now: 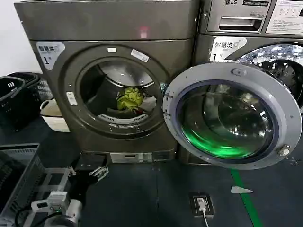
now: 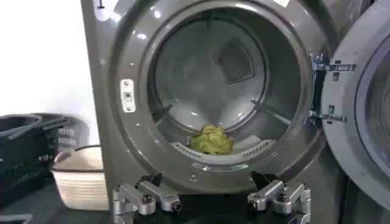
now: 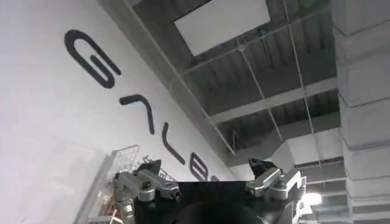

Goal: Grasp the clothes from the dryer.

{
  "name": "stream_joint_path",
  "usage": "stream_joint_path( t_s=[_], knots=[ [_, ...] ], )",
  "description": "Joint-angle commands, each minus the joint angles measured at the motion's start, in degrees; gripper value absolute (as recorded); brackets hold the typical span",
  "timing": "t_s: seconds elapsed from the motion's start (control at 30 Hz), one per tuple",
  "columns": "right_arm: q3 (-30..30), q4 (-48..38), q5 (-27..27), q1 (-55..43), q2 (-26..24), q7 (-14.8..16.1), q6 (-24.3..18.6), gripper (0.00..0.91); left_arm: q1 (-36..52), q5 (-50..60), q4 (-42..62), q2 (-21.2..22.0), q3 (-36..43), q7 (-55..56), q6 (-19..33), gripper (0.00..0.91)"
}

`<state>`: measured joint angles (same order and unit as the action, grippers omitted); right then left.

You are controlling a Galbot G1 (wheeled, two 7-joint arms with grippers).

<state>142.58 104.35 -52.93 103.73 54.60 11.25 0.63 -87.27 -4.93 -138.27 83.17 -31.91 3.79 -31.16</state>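
So the dryer (image 1: 113,80) is standing with its round door (image 1: 232,116) swung all the way out to the robot's right, and the clothes (image 1: 130,98) are sitting in the drum, a crumpled yellow-green piece right at the front lip with some white and dark fabric just beside it. From the left wrist view the same yellow-green bundle (image 2: 211,140) rests low in the drum opening, just behind the rim.

The left end effector (image 2: 211,192) is down low in front of the dryer, well apart from the clothes, pointed at the opening with its fingers (image 2: 146,196) spread wide and nothing between them. In the head view it shows at lower left (image 1: 87,170), over the dark floor (image 1: 151,198).

The right end effector (image 3: 207,182) is aimed up at the ceiling and a white wall with dark lettering, fingers also released and holding nothing.

A white basket (image 1: 53,116) sits left of the dryer, black baskets (image 1: 16,97) beyond it.
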Motion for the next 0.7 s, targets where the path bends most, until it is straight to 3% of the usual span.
stream_joint_path(
  t_s=[0.03, 0.7],
  knots=[
    [0.0, 0.0, -0.1, 0.0, 0.0, 0.0, -0.1, 0.907, 0.0, 0.0, 0.0, 0.0, 0.0, -0.1, 0.1, 0.907],
    [-0.3, 0.5, -0.6, 0.0, 0.1, 0.3, 0.0, 0.907, -0.8, 0.2, -0.7, -0.1, -0.1, -0.2, 0.2, 0.907]
  ],
)
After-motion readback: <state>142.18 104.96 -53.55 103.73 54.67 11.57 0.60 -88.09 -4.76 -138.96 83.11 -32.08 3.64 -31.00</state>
